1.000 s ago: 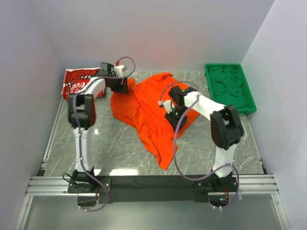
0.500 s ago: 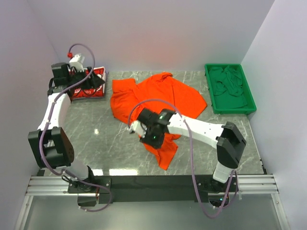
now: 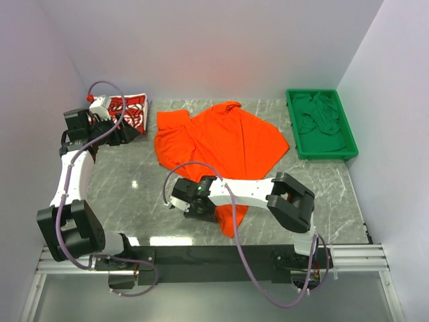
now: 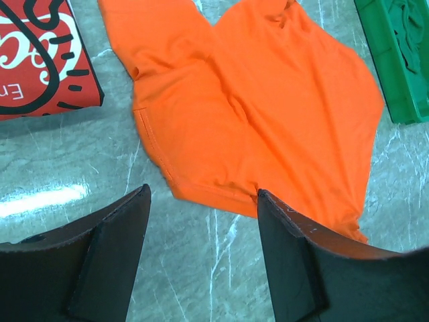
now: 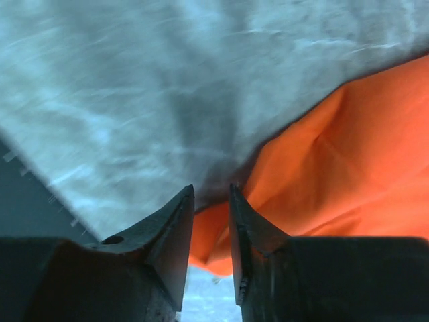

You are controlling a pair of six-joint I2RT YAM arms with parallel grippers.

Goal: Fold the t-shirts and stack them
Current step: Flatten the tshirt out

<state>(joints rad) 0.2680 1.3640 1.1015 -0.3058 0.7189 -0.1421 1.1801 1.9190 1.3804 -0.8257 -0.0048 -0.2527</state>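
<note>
Well, your orange t-shirt (image 3: 228, 141) lies spread left of the green tray (image 3: 292, 124), soft and floppy, so pinch its hem. Your right end effector (image 5: 212, 191) is nearly closed there; a grip is unclear. Your left end effector (image 4: 202, 194) hangs open.

The left arm (image 3: 67, 178) and right arm (image 3: 241, 190) share one build: white tubular links between bulky black joint housings, each trailed by a loose grey-lilac cable (image 3: 236, 235). The left gripper (image 4: 201, 194) and right gripper (image 5: 208, 191) carry matte black, wedge-shaped fingers (image 4: 107, 258). One finger of each has a small round recess.
</note>
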